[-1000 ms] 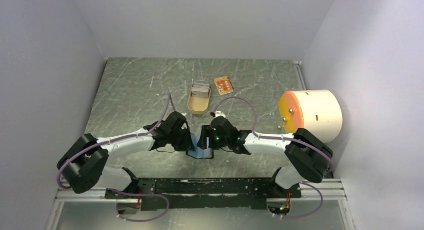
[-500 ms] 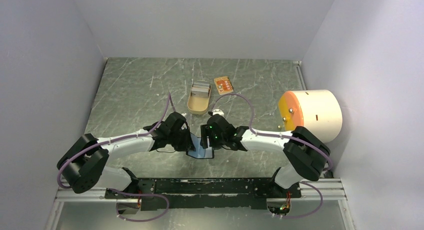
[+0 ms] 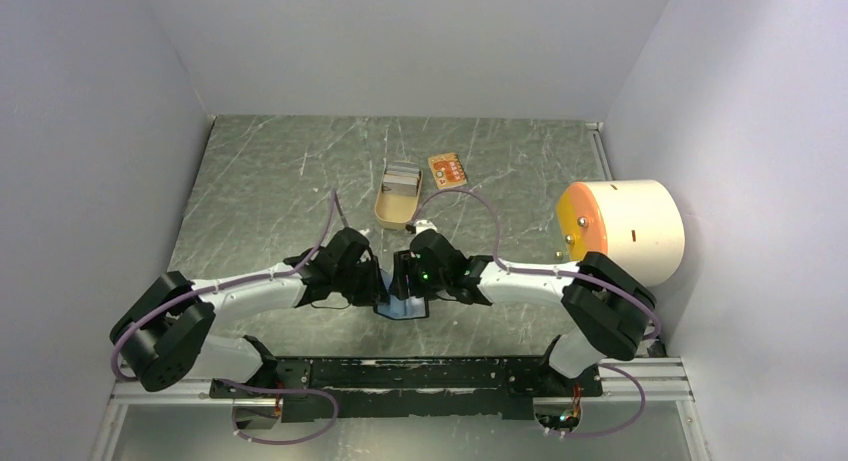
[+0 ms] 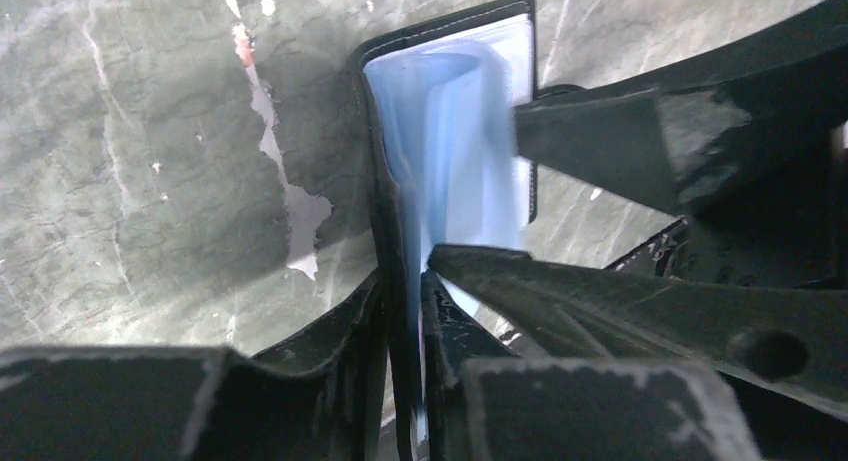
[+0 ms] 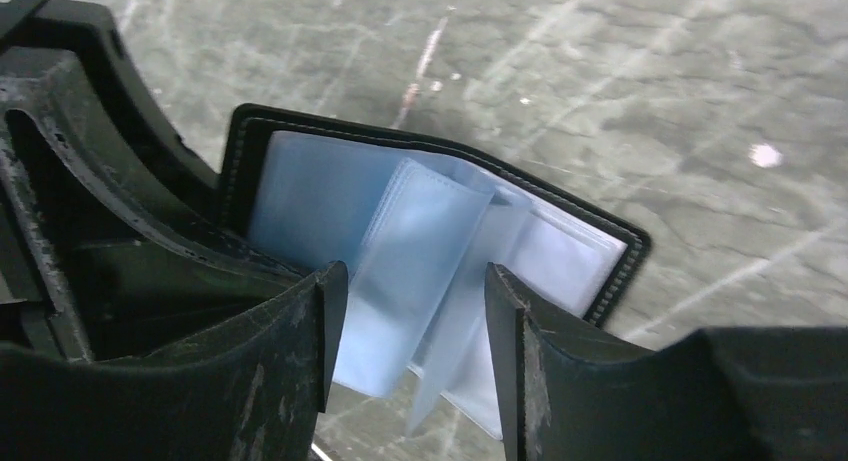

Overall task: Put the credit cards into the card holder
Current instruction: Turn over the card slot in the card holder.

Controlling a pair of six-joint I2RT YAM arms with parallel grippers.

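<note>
Left pincer (image 4: 402,281): fingers together, clamped on one black cover of the card holder (image 4: 450,91) at its near edge.
Right pincer (image 5: 415,276): jaws apart, straddling a loose blue sleeve (image 5: 410,251) of the holder; no card between them.
Card holder: open on the table (image 3: 260,181), between the two pincers and near the arm bases, sleeves fanned out.
Tan-orange card (image 3: 447,169): flat on the far table, just beside the tin (image 3: 393,209), well apart from the holder.
Progress: judged early. The holder is open and braced, no card shows in any sleeve, and both cards are left to fetch and insert.
Not determinable: a pale grey piece (image 3: 403,171) in the tin's far end may be the second card. From above, the pincers cover most of the holder.
</note>
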